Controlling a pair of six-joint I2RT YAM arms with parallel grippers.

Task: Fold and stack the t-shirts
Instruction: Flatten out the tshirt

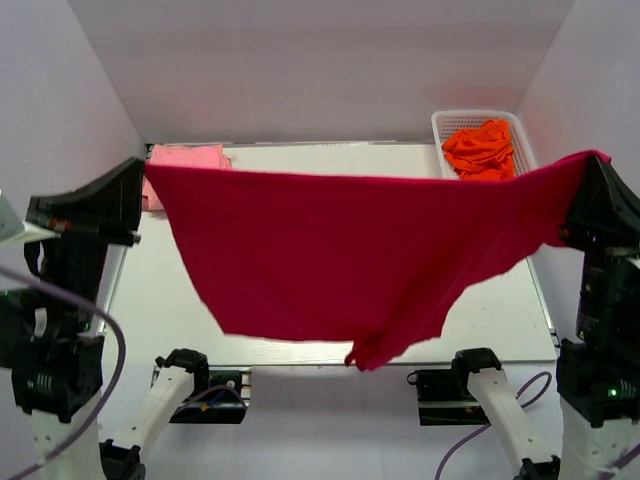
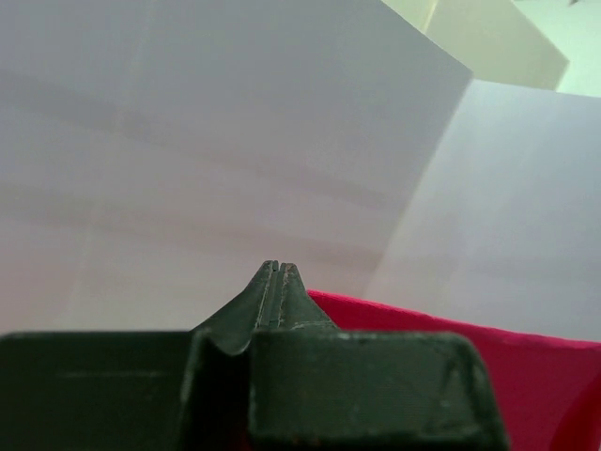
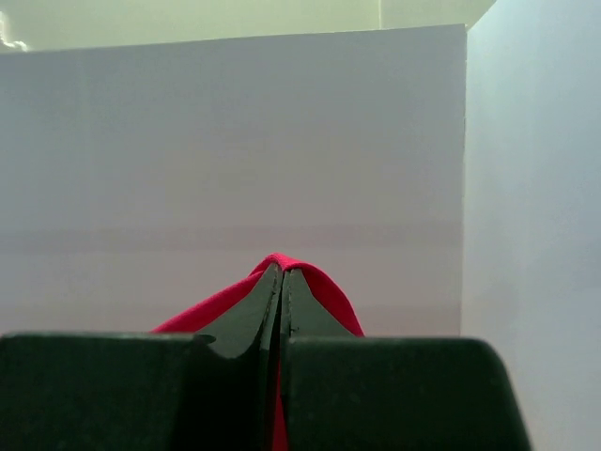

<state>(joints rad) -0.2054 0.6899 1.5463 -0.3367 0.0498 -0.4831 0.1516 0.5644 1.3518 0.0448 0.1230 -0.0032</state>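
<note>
The large crimson-red t-shirt (image 1: 350,250) hangs stretched in the air across the table, held at both top corners. My left gripper (image 1: 146,172) is shut on its left corner; in the left wrist view the jaws (image 2: 280,266) are pressed together with red cloth (image 2: 526,376) running off to the right. My right gripper (image 1: 592,160) is shut on the right corner; red cloth (image 3: 324,282) wraps over its closed tips (image 3: 283,268). A light pink t-shirt (image 1: 185,158) lies at the table's back left. Orange t-shirts (image 1: 480,148) lie in a basket.
A white basket (image 1: 440,125) stands at the table's back right corner. White walls enclose the table on three sides. The white table top (image 1: 150,300) shows below and beside the hanging shirt. Both arm bases sit at the near edge.
</note>
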